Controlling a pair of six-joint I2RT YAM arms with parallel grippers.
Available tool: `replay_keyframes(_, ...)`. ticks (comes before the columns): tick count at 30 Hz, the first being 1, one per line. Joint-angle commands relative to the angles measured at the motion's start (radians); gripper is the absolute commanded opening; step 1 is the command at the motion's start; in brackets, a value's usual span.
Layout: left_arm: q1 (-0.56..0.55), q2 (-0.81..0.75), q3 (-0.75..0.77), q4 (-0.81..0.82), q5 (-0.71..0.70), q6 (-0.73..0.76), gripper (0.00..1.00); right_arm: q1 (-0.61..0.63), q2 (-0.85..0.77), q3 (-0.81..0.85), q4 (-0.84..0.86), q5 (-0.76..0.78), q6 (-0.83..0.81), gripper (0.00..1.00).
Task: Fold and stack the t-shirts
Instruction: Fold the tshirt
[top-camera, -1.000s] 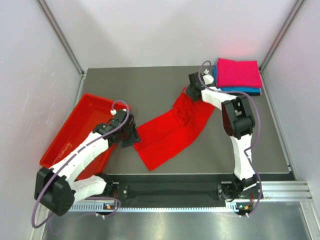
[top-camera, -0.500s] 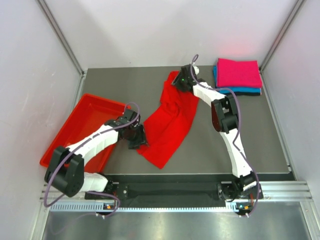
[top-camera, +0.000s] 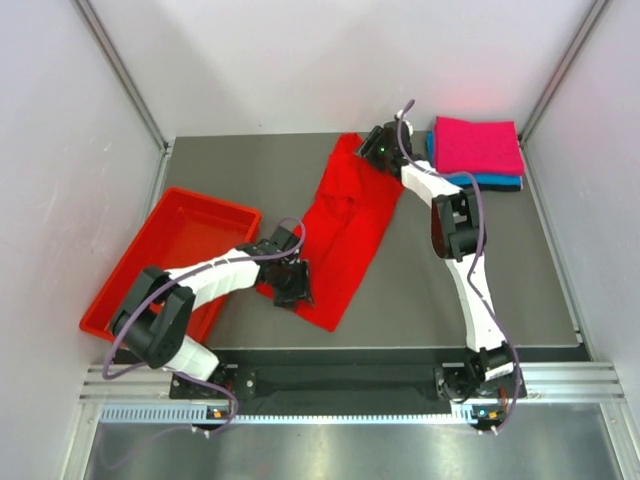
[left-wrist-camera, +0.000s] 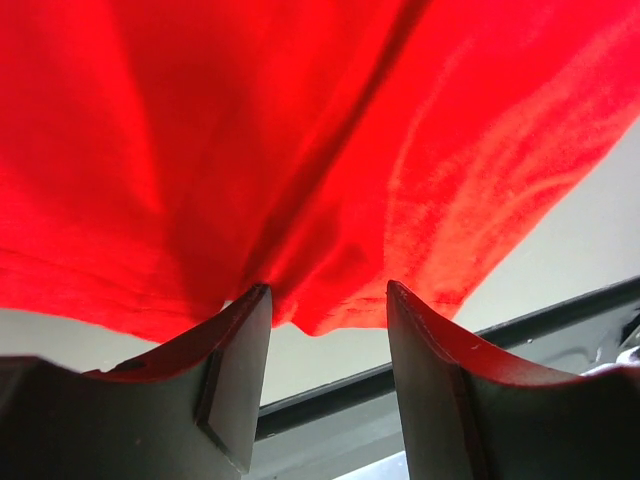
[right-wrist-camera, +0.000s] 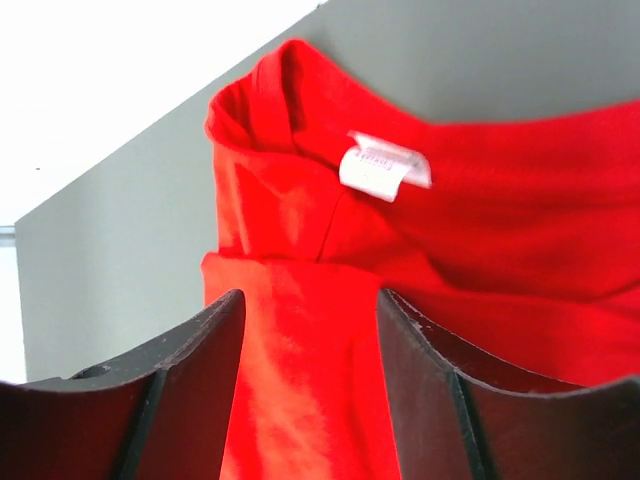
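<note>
A bright red shirt (top-camera: 345, 235) lies spread in a long slanted strip on the grey table (top-camera: 240, 170), just to the right of the red plastic tray (top-camera: 185, 235). Its near end sits close beside the tray's right corner. Its far end reaches further back than the tray does.

The left claw (top-camera: 293, 288) is at the shirt's near edge, with cloth showing on both sides of it. Seen from its own camera, the left claw (left-wrist-camera: 325, 295) is released: its two fingers stand well apart, with bare table showing between their tips. The red cloth (left-wrist-camera: 300, 150) bunches just past them and brushes the tip of one finger (left-wrist-camera: 240, 370).

The right claw (top-camera: 372, 148) is at the shirt's far end, well back and to the right of the tray. In its own view the right claw (right-wrist-camera: 310, 300) is also unclenched, with a wide gap between the fingers. The shirt's collar (right-wrist-camera: 290, 130) is crumpled just ahead of it, and a small white label (right-wrist-camera: 383, 165) shows there. Cloth lies under the gap, and nothing is pinched.

Much further right of the tray, at the table's back corner, a folded pink shirt (top-camera: 478, 145) rests on a folded teal shirt (top-camera: 490, 181).
</note>
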Motion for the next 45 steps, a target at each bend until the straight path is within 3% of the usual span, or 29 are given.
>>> replay_keyframes(1,-0.052,0.015,0.004,0.068,-0.01,-0.017,0.54,-0.009,-0.114,0.0,0.058,-0.044,-0.09,0.57)
replay_keyframes(13,-0.144,0.003,-0.022,0.046,-0.125,-0.063,0.54,-0.029,-0.588,-0.463,-0.083,-0.037,-0.209,0.65)
replay_keyframes(14,-0.145,-0.023,-0.033,0.036,-0.142,-0.069,0.54,-0.03,-0.619,-0.541,-0.083,-0.04,-0.217,0.99)
replay_keyframes(16,-0.146,-0.051,-0.039,-0.004,-0.173,-0.076,0.54,-0.028,-0.691,-0.615,-0.103,-0.021,-0.219,1.0)
replay_keyframes(21,-0.145,-0.157,-0.006,-0.099,-0.286,-0.054,0.55,-0.045,-0.769,-0.791,-0.107,-0.015,-0.165,1.0)
replay_keyframes(24,-0.145,-0.188,0.072,-0.159,-0.321,-0.004,0.56,-0.105,-0.817,-0.943,0.048,-0.157,-0.034,1.0)
replay_keyframes(25,-0.145,-0.198,0.092,-0.159,-0.311,0.012,0.56,-0.145,-0.838,-1.045,0.129,-0.29,0.0,1.0)
replay_keyframes(26,-0.145,-0.206,0.115,-0.133,-0.287,0.038,0.56,-0.16,-0.849,-1.099,0.317,-0.344,0.034,1.0)
replay_keyframes(27,-0.143,-0.211,0.119,-0.103,-0.2,0.055,0.56,-0.173,-0.857,-1.147,0.394,-0.388,0.069,1.0)
replay_keyframes(28,-0.143,-0.223,0.12,-0.066,-0.138,0.074,0.56,-0.179,-0.872,-1.183,0.419,-0.421,0.059,1.0)
replay_keyframes(29,-0.144,-0.225,0.122,-0.005,-0.106,0.085,0.56,-0.176,-0.877,-1.171,0.319,-0.419,0.027,1.0)
replay_keyframes(34,-0.073,-0.185,0.198,-0.006,-0.067,0.118,0.56,-0.096,-0.959,-1.189,0.092,-0.321,-0.125,1.0)
replay_keyframes(37,0.09,-0.117,0.255,-0.043,0.008,0.16,0.54,0.025,-1.036,-1.302,0.001,-0.217,-0.105,0.96)
replay_keyframes(42,0.153,-0.077,0.347,-0.132,-0.065,0.242,0.54,0.226,-1.136,-1.466,0.035,-0.046,0.068,0.79)
replay_keyframes(45,0.171,-0.083,0.363,-0.142,-0.084,0.25,0.54,0.352,-1.161,-1.514,0.025,0.061,0.184,0.63)
